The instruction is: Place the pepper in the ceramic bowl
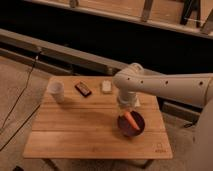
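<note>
gripper (128, 106) above pepper (131, 120); table edge (162, 125) near

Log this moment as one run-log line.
gripper: shut, above bowl | pepper: over bowl, at gripper tip, release unclear | cup, dark bar, white block: on table

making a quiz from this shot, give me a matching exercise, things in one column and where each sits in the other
Things:
1. pepper
2. cup
3. bowl
4. gripper

Places:
A. near the table's left back corner
B. above the bowl, on the arm's end
C. right part of the table
D. over the bowl, leaning across it

Pairs: 1-D, 2-A, 3-C, 4-B
</note>
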Tool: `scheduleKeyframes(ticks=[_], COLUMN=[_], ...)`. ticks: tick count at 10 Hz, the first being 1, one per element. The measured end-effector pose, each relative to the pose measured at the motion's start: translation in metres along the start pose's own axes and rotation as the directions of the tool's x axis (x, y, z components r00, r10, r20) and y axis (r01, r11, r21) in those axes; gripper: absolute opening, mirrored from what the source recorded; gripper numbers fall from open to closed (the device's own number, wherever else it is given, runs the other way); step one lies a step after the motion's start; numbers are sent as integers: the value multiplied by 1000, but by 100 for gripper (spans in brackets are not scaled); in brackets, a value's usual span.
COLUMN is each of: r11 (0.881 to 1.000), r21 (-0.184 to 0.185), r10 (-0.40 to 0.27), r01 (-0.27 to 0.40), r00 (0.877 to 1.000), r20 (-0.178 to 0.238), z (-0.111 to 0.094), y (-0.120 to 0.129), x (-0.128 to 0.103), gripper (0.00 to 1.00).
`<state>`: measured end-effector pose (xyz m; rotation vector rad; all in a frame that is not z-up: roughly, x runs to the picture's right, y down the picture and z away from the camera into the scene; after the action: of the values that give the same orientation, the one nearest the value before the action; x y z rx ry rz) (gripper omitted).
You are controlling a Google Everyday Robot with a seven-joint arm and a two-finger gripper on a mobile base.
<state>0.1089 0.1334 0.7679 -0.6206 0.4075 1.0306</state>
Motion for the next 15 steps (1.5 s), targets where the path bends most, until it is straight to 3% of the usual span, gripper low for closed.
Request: scheduleKeyframes(ticks=[4,10,11,13,15], r11=[1000,1000,1000,1000,1000], r21=[-14,-24,-26,-26,-24], r10=[-9,13,15,12,5], r01=[8,-15,-16,-13,-6], r00=[999,999,999,999,1000], r20=[-42,-47,-44,-30,-21], z=[29,39,40,40,40], y=[-9,-14,-13,-10,-6], x=[0,-3,-7,-15,-23], gripper=[3,58,71,80,80])
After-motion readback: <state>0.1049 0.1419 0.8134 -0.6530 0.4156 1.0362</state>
